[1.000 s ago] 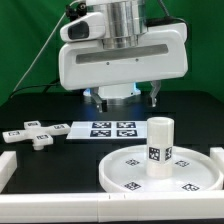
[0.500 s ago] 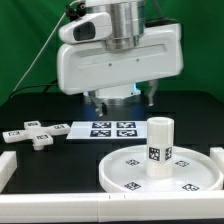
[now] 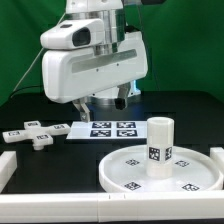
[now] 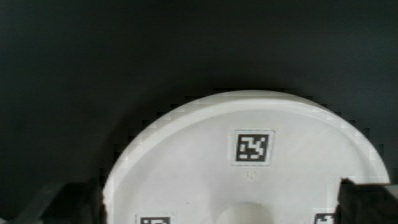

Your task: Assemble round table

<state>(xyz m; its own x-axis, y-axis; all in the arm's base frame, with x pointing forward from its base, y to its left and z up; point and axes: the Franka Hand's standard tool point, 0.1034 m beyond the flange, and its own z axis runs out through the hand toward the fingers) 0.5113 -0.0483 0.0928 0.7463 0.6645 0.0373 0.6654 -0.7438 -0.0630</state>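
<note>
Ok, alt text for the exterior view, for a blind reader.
White gripper hangs open over a black table. Nearer the camera, the leg stands upright on the round disc; the cross-shaped foot lies at the exterior view's left, beside the marker board.

the arm (image 3: 100, 12) comes straight down from the top of the exterior view, its last link upright. below it sits the broad white hand housing (image 3: 95, 65), turned a little so that its end toward the exterior view's left hangs lower. the gripper (image 3: 103, 100) points downward, left of that view's middle. two dark fingers (image 3: 124, 96) stick out under the housing, well apart. in the wrist view the fingertips (image 4: 61, 203) are blurred dark shapes at opposite edges, jaws spread wide.
</note>
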